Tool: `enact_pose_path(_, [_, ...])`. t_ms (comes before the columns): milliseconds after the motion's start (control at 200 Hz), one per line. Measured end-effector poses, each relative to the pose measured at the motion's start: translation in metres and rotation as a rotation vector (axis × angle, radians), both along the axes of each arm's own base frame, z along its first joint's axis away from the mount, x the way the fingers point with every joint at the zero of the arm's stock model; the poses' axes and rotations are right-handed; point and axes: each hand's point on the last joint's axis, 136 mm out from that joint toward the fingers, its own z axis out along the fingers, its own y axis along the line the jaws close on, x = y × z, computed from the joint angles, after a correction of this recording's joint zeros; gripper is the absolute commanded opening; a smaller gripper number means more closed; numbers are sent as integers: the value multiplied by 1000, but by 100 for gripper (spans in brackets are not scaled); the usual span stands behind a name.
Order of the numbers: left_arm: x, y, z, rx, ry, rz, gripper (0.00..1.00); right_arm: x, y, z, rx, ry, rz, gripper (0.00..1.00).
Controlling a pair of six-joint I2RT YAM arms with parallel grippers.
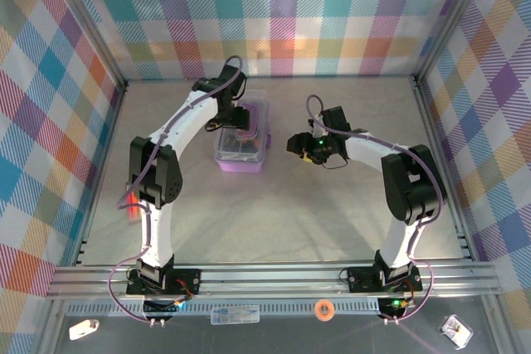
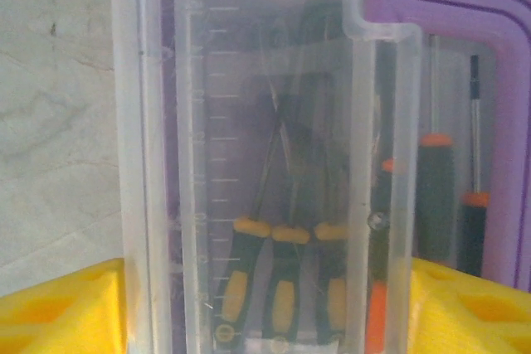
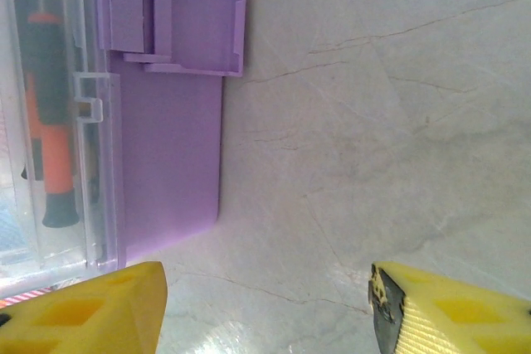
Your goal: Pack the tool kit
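The lilac tool kit [image 1: 241, 155] lies on the table at the back middle, its clear lid [image 2: 207, 80] down over the screwdrivers. My left gripper [image 1: 238, 118] hangs over it, yellow fingers [image 2: 58, 312] set against both sides of the lid's raised clear strip [image 2: 265, 312]. Through the lid I see black-and-yellow handles [image 2: 286, 288] and orange-tipped black ones [image 2: 436, 196], beside the purple handle [image 2: 498, 122]. My right gripper [image 1: 303, 145] stands open to the right of the case, over bare table [image 3: 265, 312]. The case's purple side [image 3: 170, 163], its latch [image 3: 170, 18] and an orange screwdriver [image 3: 50, 122] show there.
Checked cloth walls with metal frame rails close the table on three sides. On the near ledge below the arm bases lie an orange tape ring [image 1: 325, 310] and small white items [image 1: 83, 329] [image 1: 455, 331]. Bare tabletop [image 1: 282, 221] stretches between the arms.
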Motion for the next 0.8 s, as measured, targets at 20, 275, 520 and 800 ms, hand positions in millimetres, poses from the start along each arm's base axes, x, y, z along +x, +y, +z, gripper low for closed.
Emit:
enact_pose_path(20, [-1, 0, 1, -8, -5, 0, 65, 0, 1, 0, 7, 3, 1, 67])
enact_pose_path(275, [-15, 11, -1, -60, -92, 12, 56, 11, 22, 1, 148, 17, 18, 70])
enact_pose_path(520, [-21, 19, -4, -92, -145, 36, 53, 24, 38, -1, 268, 39, 15, 71])
enact_pose_path(800, [-20, 31, -3, -197, -185, 61, 54, 45, 57, 7, 365, 24, 26, 76])
